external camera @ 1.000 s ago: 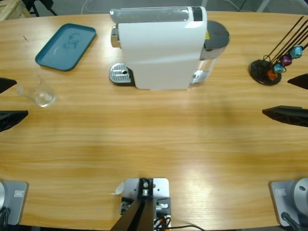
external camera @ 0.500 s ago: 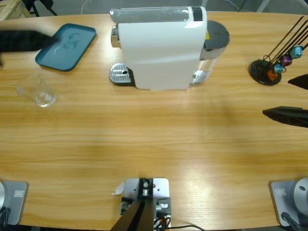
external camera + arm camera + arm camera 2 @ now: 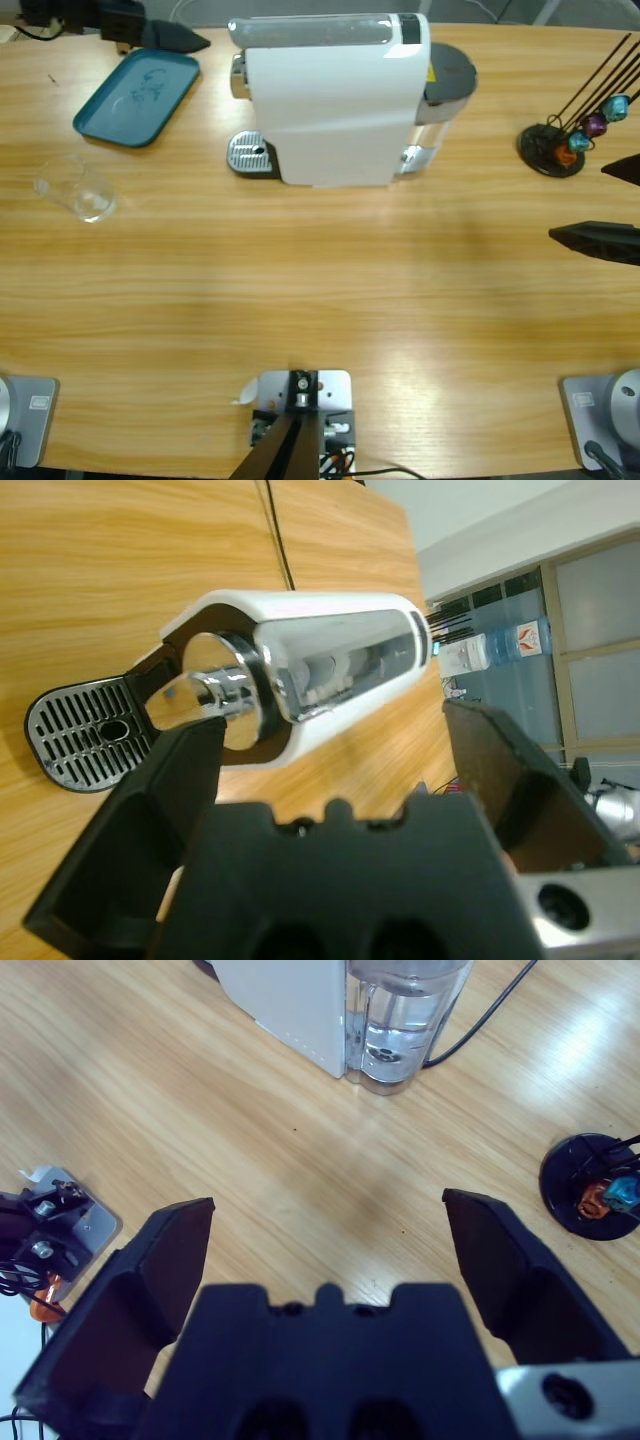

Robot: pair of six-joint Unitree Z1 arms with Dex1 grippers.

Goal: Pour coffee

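A long wooden table (image 3: 320, 290) carries a white coffee machine (image 3: 335, 100) at its far edge; a clear glass tumbler (image 3: 78, 188) stands near the left edge; left gripper (image 3: 330, 750) and right gripper (image 3: 325, 1230) hang spread, empty.

The left gripper (image 3: 185, 40) has swung from the left edge to the frame's upper left (jaws apart), above the teal tray (image 3: 137, 97).
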